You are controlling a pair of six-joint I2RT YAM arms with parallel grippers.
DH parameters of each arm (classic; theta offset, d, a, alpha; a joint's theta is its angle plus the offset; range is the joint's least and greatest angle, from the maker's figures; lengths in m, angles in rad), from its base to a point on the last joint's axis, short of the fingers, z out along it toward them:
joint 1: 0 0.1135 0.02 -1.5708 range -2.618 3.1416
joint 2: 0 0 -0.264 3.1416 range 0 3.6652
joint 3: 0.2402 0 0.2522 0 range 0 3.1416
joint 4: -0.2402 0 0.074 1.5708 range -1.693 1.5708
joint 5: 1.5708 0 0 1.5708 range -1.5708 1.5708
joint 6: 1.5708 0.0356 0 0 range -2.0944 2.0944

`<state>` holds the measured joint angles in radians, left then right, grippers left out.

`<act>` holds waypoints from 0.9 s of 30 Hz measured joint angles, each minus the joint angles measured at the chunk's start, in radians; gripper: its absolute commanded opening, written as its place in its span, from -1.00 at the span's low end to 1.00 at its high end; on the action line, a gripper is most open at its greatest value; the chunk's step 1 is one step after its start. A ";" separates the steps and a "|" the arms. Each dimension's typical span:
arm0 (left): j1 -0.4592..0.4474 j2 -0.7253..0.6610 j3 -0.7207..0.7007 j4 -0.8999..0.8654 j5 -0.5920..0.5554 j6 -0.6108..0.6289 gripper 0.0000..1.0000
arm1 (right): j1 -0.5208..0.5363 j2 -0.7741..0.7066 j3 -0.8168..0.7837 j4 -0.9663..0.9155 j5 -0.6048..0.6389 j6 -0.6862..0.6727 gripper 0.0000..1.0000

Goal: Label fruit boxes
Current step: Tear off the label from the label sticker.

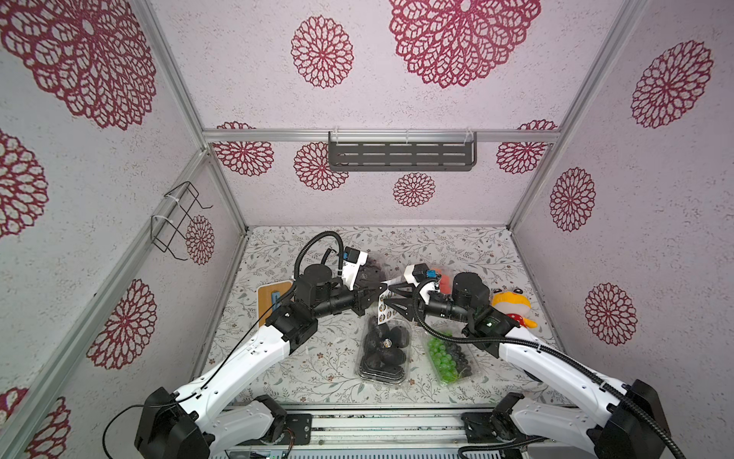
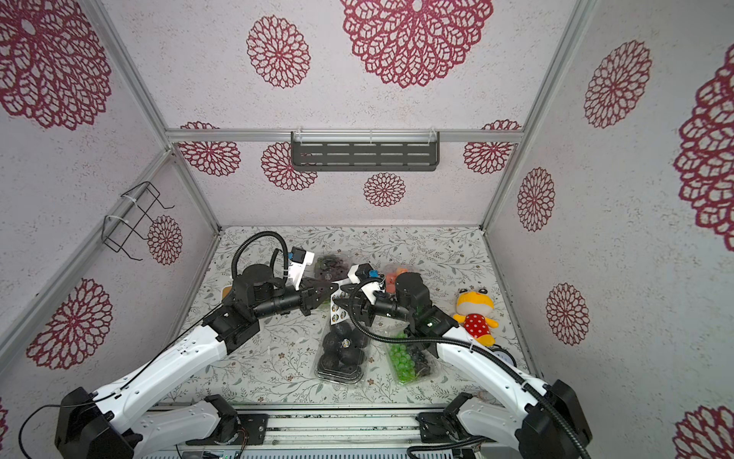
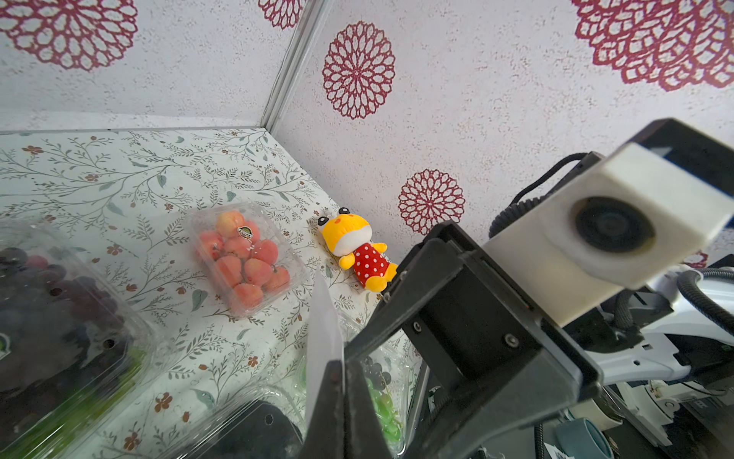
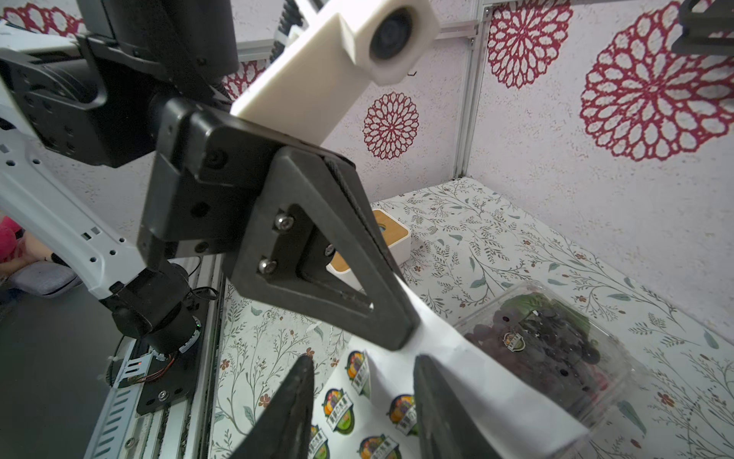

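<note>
Your left fingers [image 4: 391, 324] clamp the sticker sheet [image 4: 476, 369], your right fingers [image 4: 294, 397] stand apart close to it; if you pull sideways, it may slip or crease.

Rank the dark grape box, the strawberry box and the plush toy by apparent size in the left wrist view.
1. dark grape box: largest, though it is nearest the camera and cut off by the frame.
2. strawberry box.
3. plush toy: smallest.

No legible txt; sticker sheet [image 4: 341, 411] print blurry.
</note>
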<state>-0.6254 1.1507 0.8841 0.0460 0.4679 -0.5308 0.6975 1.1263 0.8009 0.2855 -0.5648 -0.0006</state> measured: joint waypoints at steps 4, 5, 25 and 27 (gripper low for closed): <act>0.000 0.000 0.000 0.002 -0.010 -0.001 -1.00 | 0.000 0.011 0.001 0.000 -0.008 0.000 -0.29; 0.000 0.000 0.000 0.002 -0.010 -0.002 -1.00 | 0.000 0.013 0.001 0.000 -0.008 0.000 -0.32; 0.000 -0.019 0.000 0.035 0.019 -0.025 -1.00 | 0.000 0.023 0.001 0.009 -0.034 -0.011 -0.66; 0.000 -0.019 0.000 0.038 0.021 -0.027 -1.00 | 0.000 0.023 0.001 0.015 -0.034 -0.011 -0.75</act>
<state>-0.6254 1.1316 0.8837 0.0841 0.4889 -0.5579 0.6975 1.1488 0.8021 0.3008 -0.5987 -0.0116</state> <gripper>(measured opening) 0.036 0.164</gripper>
